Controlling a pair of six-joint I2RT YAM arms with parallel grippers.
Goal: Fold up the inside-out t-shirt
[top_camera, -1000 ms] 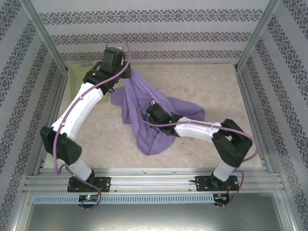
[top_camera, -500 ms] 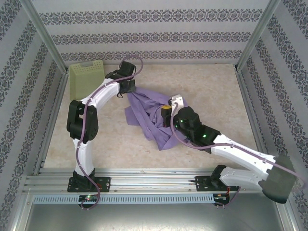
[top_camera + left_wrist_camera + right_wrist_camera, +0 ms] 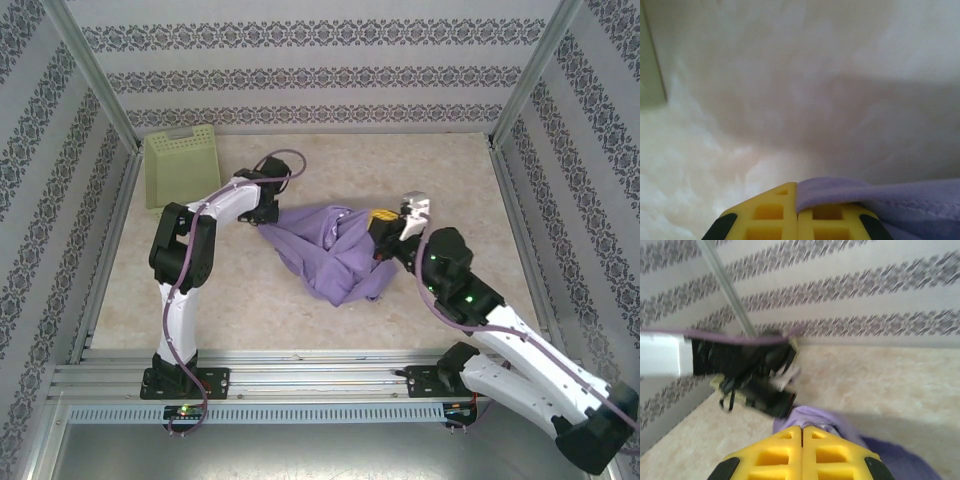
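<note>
My left gripper (image 3: 268, 212) pinching the inside-out t-shirt (image 3: 330, 250) at its end nearest the pale green basket (image 3: 180, 165), shirt bunched right of the basket, my right gripper (image 3: 378, 228) clamped on the end farthest from the basket, cloth stretched between both.

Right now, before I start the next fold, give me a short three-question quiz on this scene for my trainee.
1. True or false: the left pincer is shut on the soft lavender cotton t-shirt.
2. Where does the pale green plastic basket stand? A: the table's far-left corner. B: the near-right corner. C: on top of the shirt.
3. Fill in: the shirt's other end is pinched by the ____ pincer.

Key: 1 true; 2 A; 3 right pincer.
</note>
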